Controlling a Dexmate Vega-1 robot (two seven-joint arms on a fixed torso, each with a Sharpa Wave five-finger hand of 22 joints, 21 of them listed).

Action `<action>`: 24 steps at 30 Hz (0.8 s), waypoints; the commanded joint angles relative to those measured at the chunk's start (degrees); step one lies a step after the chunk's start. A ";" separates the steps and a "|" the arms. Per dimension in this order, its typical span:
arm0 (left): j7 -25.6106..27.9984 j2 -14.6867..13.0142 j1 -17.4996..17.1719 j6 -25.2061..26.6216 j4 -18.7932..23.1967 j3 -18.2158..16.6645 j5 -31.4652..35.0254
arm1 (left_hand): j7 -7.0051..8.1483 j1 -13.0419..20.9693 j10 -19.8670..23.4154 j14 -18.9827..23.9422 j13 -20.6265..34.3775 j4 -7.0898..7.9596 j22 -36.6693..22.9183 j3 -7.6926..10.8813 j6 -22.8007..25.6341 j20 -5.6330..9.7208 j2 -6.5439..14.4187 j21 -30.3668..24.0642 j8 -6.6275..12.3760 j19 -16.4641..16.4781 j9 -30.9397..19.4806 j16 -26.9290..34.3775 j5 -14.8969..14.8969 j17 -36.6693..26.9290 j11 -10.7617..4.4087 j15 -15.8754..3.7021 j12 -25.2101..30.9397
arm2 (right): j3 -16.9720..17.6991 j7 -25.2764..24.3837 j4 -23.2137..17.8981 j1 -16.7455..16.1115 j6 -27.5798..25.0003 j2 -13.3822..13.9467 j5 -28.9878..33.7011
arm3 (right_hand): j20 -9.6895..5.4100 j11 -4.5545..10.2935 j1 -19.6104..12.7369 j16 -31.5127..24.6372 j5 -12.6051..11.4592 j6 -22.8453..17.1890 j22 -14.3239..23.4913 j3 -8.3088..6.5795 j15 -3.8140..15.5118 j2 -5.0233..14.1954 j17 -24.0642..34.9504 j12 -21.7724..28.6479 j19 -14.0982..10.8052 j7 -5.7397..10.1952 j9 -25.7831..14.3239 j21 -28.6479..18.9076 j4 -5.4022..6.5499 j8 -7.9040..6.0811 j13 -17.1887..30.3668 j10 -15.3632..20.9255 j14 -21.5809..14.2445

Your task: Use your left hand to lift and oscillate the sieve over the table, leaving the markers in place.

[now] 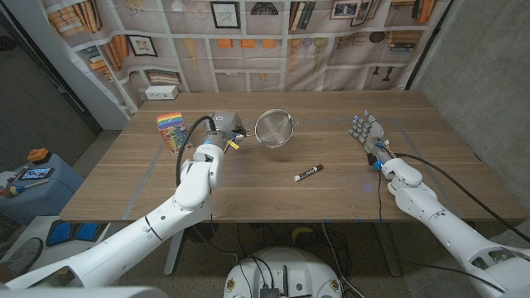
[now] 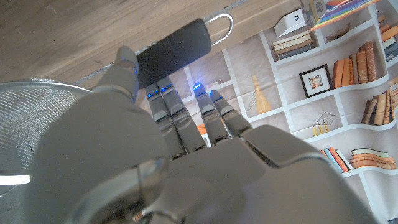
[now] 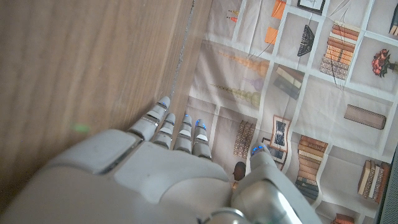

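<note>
I see the sieve (image 1: 275, 128) at about twelve o'clock of the table's middle, its round mesh bowl tilted toward me, seemingly raised off the wood; its black handle runs toward nine o'clock into my left hand (image 1: 225, 130); in the left wrist view the handle's dark grip (image 2: 174, 50) with its wire loop lies across the fingers (image 2: 168, 112), the thumb pressing it, so that hand holds the sieve, with mesh (image 2: 37, 118) at the edge. A black marker (image 1: 308, 173) with a white label lies on the table (image 1: 273, 203) at five o'clock of the sieve, well apart from it; a rainbow-striped box (image 1: 171, 127) stands at nine o'clock of the left hand. My right hand (image 1: 369, 132) waits at three o'clock, fingers apart and holding nothing, held well above the wood; the right wrist view shows its fingers (image 3: 177, 127) reaching out beside the wood grain. The table is brown planked wood; behind it hangs a backdrop printed with bookshelves and frames (image 1: 273, 41); a white box (image 1: 162, 92) sits on the table's far left corner.
</note>
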State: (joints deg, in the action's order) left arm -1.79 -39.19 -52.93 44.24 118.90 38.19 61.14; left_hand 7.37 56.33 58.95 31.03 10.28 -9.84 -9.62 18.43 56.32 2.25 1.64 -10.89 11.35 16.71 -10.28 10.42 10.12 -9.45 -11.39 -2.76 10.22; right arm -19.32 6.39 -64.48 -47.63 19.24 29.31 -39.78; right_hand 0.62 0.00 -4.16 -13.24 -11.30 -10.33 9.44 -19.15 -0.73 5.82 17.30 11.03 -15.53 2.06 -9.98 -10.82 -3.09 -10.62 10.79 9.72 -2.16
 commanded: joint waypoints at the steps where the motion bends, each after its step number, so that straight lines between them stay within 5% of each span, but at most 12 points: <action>1: 8.26 0.37 -1.14 -2.01 -0.30 -1.33 -5.09 | 1.65 1.40 1.79 0.64 0.27 0.21 -0.11 0.21 10.36 2.45 2.77 -0.13 0.33 0.38 -0.24 0.32 0.29 -0.34 -1.44 -9.36 0.52 | -0.01 -0.14 0.31 0.23 0.01 -0.14 0.03 | 0.05 -0.16 0.27 -0.26 -0.10 -0.51 0.19 -0.33 -0.38 1.39 0.14 0.16 0.00 -0.20 -0.22 0.02 -0.03 -0.22 0.12 0.50 0.08; 24: 20.02 -0.21 -0.87 -6.23 -3.22 -0.69 -8.64 | 1.52 1.47 1.64 1.19 0.27 0.20 -0.11 0.20 10.27 2.42 2.83 -0.11 0.31 0.39 -0.26 0.36 0.28 -0.34 -1.44 -9.36 0.47 | 0.13 -0.05 1.06 0.69 -0.17 -0.21 -0.15 | 0.09 -0.13 0.32 -0.29 -0.09 -0.47 0.19 -0.32 -0.38 1.36 0.14 0.19 -0.02 -0.11 -0.22 0.02 0.00 -0.19 0.12 0.57 0.06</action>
State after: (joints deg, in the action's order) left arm 13.83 -39.27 -54.04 39.24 116.85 37.02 53.51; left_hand 7.37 56.33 58.96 31.44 10.28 -9.84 -9.61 18.43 56.32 2.25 1.64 -10.89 11.47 16.71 -10.28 10.42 10.18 -9.45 -11.40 -2.96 10.41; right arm -19.29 6.26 -63.76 -47.14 19.24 29.15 -39.74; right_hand 0.62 0.01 -4.16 -13.24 -11.30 -10.33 9.44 -19.15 -0.73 5.82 17.30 11.03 -15.53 2.06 -9.98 -10.82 -3.09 -10.62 10.79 9.72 -2.16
